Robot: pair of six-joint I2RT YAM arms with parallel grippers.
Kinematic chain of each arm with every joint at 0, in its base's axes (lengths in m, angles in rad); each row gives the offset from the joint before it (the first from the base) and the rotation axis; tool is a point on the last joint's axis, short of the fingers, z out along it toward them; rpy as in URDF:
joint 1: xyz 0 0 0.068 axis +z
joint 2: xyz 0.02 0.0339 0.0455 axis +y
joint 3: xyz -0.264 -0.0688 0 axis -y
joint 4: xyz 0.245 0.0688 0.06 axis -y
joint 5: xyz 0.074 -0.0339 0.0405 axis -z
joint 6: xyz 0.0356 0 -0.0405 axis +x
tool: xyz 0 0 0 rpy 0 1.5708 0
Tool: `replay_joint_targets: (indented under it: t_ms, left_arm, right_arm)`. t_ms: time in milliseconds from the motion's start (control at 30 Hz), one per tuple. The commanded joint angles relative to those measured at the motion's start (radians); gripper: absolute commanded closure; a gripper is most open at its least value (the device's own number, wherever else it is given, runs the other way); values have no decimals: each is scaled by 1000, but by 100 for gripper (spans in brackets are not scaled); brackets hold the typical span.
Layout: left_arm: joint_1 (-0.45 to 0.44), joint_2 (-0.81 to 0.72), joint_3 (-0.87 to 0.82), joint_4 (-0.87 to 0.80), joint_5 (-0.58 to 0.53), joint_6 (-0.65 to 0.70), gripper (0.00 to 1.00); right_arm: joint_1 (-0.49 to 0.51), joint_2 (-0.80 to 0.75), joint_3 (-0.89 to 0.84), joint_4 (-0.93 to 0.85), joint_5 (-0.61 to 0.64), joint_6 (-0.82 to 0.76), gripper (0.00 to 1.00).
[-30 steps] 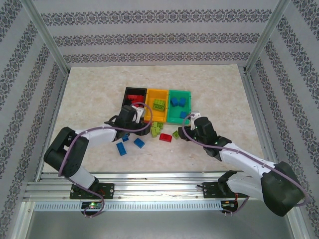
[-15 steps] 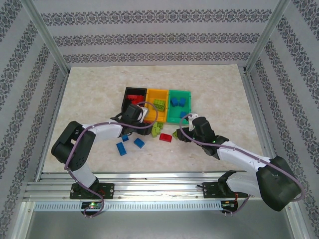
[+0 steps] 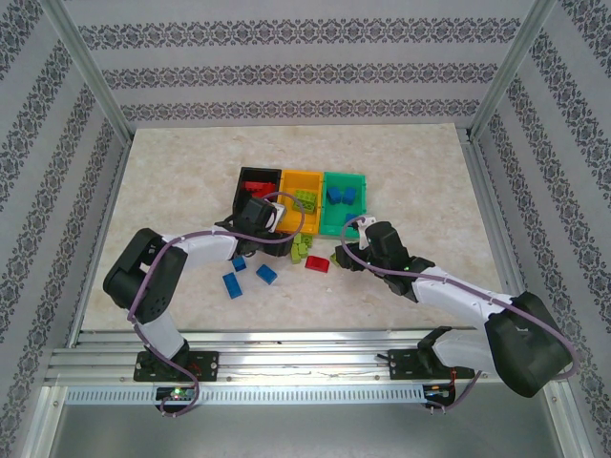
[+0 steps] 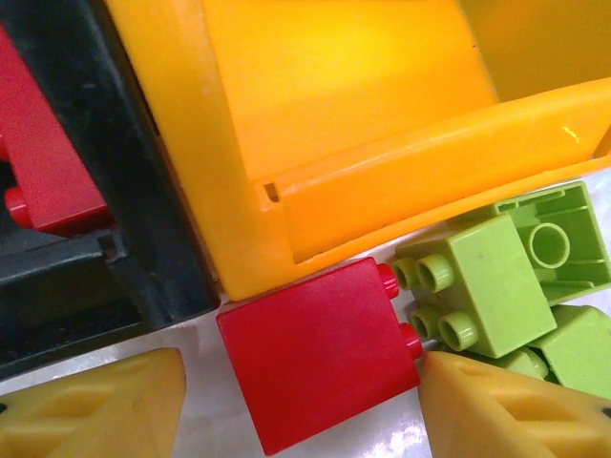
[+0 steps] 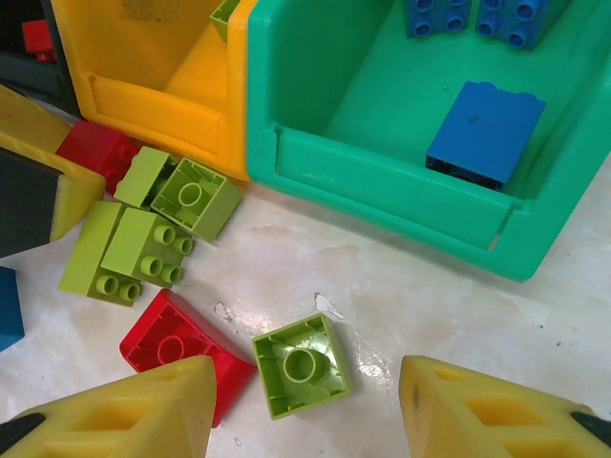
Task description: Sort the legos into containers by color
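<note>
Left gripper [image 4: 305, 420] spread, a red brick [image 4: 320, 348] lying between its fingers. Lime bricks [image 4: 477, 286] are just right of it. Ahead is the orange bin [image 4: 363, 200], with the black bin [image 4: 162, 219] to its left.

Right gripper [image 5: 305, 420] spread, an upturned lime brick [image 5: 301, 365] between its fingers, touching neither. The green bin [image 5: 382, 186] ahead holds blue bricks [image 5: 485, 132].
</note>
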Motion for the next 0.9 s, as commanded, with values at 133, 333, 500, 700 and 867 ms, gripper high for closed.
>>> replay_joint_targets:
  t_ms: [133, 333, 500, 700, 867]
  left_arm:
    - [-19, 25, 14, 25, 52, -34, 27]
    - [-19, 60, 46, -22, -8, -38, 28]
    - [-22, 74, 61, -38, 1, -29, 40]
    - [-31, 31, 28, -7, 27, -11, 54]
    - [-36, -33, -20, 35, 31, 0, 55]
  right_arm:
    - [-1, 16, 30, 16, -8, 7, 46]
    - [3, 16, 30, 15, -8, 4, 45]
    - [4, 10, 33, 4, -7, 0, 45]
    - [6, 6, 33, 2, -11, 2, 45]
    - [9, 7, 35, -3, -5, 0, 45]
